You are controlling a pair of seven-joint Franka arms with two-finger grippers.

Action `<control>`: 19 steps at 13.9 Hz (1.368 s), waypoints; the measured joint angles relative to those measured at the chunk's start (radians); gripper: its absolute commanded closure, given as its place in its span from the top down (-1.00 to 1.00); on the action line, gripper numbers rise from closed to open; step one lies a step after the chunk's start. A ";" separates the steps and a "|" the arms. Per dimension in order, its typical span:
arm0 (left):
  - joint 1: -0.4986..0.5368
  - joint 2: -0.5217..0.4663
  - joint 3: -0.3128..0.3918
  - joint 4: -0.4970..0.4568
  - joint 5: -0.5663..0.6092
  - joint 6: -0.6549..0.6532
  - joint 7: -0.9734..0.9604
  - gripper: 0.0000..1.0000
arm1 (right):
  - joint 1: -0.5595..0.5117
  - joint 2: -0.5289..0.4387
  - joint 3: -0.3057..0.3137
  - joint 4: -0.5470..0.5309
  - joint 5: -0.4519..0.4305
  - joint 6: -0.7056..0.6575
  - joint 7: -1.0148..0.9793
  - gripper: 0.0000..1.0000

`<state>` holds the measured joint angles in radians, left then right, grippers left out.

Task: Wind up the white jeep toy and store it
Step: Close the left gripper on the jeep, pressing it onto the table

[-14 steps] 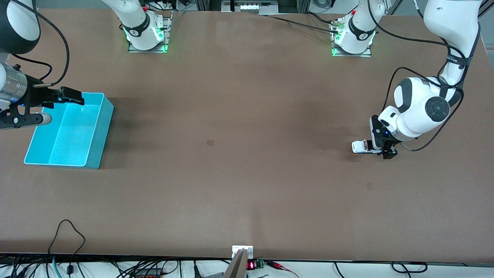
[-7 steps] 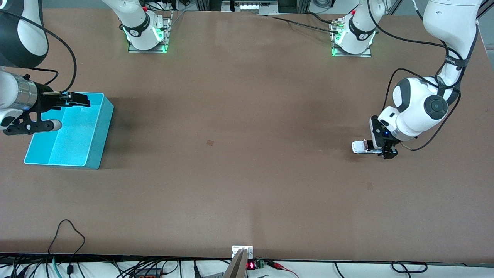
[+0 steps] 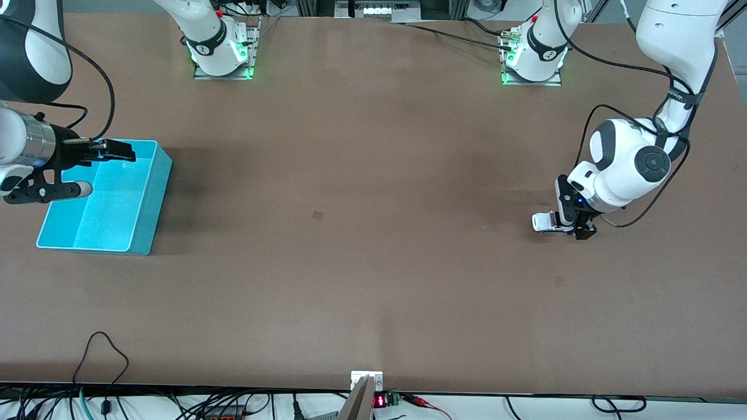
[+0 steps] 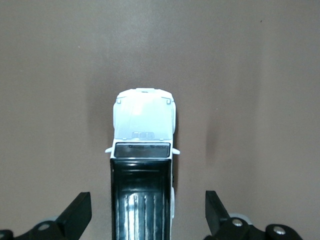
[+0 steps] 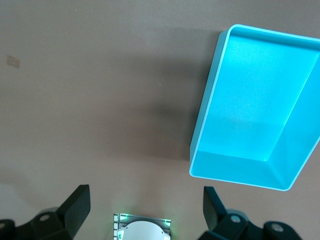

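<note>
Over at the right side of the front view, the left gripper (image 3: pixel 578 224) is down low at the white jeep toy (image 3: pixel 544 222), which sits on the brown table (image 3: pixel 362 233) toward the left arm's end, roughly level with the middle of the frame's height. The toy's white hood pokes out from under the gripper, pointing toward the centre of the frame. Now the left wrist view: the jeep (image 4: pixel 143 170) fills the lower middle of the picture, white hood up top, black ribbed roof running off the bottom edge, and the two black fingers (image 4: pixel 75 215) stand wide apart, one on each side of the roof, with bare table showing between each finger and the car. So the claw is spread open and straddling the toy, gripping nothing. Swing to the left edge of the front view and there is the right gripper (image 3: pixel 114 150), hanging over the farther corner of the turquoise bin (image 3: pixel 157 192), which rests toward the right arm's end of the table. In the right wrist view the bin (image 5: pixel 210 120) takes the upper right of the picture, its inside bare, and the right claw's fingers (image 5: pixel 77 205) at the bottom corners are spread wide too, holding nothing, while this arm waits.
</note>
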<state>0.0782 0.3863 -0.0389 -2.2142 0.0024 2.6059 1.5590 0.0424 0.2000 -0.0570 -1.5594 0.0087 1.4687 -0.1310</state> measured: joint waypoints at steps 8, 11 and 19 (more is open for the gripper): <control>0.000 0.006 -0.001 -0.002 0.000 0.003 0.002 0.51 | 0.000 0.000 0.000 0.001 0.000 0.000 -0.001 1.00; 0.000 0.006 -0.003 -0.002 0.000 0.004 0.003 0.46 | 0.000 0.000 0.000 0.001 0.000 -0.001 -0.001 1.00; 0.000 0.006 -0.016 -0.002 0.000 0.019 0.004 0.25 | 0.000 0.000 0.000 0.001 0.000 -0.005 -0.001 1.00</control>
<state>0.0782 0.3921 -0.0552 -2.2161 0.0025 2.6247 1.5633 0.0427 0.2000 -0.0570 -1.5584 0.0087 1.4635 -0.1320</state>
